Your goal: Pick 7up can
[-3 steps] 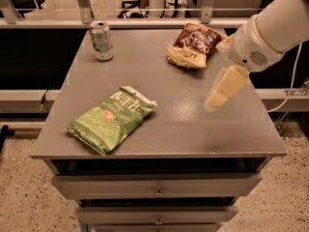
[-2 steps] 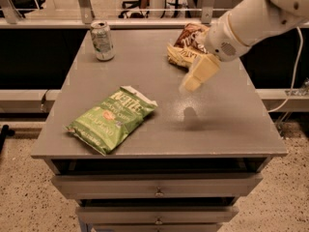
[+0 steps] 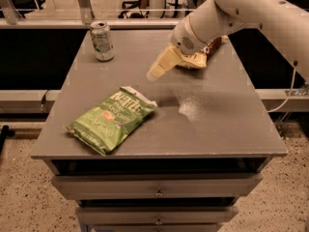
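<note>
The 7up can stands upright near the far left corner of the grey table. It is silvery with green markings and a silver top. My gripper hangs above the middle of the table's far half, to the right of the can and well apart from it. Its cream-coloured fingers point down and to the left. It holds nothing that I can see.
A green chip bag lies flat on the near left part of the table. A brown chip bag lies at the far right, mostly hidden behind my arm. Drawers run below the table's front edge. Railings and chairs stand behind.
My gripper has moved left across the table, from the right side over to the middle, closer to the can. The can and both bags have stayed put.
</note>
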Tool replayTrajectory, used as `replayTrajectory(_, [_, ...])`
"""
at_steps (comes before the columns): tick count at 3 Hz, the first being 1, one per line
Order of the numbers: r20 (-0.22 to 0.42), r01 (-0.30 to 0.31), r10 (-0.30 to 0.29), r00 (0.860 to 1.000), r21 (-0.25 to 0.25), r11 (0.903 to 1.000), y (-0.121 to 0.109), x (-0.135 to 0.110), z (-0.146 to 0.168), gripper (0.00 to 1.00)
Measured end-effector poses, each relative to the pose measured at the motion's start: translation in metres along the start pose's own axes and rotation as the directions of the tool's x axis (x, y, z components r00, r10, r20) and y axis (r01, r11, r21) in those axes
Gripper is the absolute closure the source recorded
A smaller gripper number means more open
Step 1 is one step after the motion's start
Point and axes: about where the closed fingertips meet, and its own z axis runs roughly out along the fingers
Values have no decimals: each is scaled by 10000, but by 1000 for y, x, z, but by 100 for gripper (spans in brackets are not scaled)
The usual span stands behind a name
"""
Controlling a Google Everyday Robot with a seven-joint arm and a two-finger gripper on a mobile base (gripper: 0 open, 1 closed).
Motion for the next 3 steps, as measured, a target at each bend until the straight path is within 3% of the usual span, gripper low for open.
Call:
replayTrajectory(1, [11, -51, 51, 10000, -37, 10000, 0, -2, 3, 0])
replayTrajectory(3, [1431, 86, -65, 9897, -139, 9999, 5, -21, 18, 0])
